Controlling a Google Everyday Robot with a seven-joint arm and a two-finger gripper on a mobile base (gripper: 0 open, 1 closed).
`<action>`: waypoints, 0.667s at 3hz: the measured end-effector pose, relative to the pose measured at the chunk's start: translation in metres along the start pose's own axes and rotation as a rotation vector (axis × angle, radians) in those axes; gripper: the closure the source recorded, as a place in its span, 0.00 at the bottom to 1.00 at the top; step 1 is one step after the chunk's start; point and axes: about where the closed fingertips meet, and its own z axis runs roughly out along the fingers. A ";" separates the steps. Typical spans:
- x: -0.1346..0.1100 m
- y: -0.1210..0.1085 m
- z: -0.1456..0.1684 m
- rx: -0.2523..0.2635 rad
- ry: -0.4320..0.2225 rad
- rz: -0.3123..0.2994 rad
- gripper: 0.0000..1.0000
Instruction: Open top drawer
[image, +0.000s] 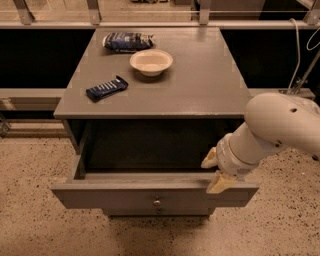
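The top drawer (115, 196) of the grey cabinet is pulled well out toward me, and its dark inside shows empty. Its small round knob (157, 203) sits in the centre of the front panel. My gripper (215, 171) is at the right end of the drawer front's top edge. One cream finger is inside the drawer and the other is in front of the panel, the gripper part open. The white arm (280, 125) comes in from the right.
On the cabinet top (210, 85) lie a white bowl (151, 62), a dark blue chip bag (127, 41) and a dark snack bar (106, 88). A sliver of a lower drawer (160, 213) shows under the open one. A cable (298, 60) hangs at the right. The floor is speckled.
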 end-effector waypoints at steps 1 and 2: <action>-0.007 -0.025 -0.010 0.027 0.013 -0.016 0.59; -0.004 -0.058 0.001 0.029 0.030 -0.010 0.84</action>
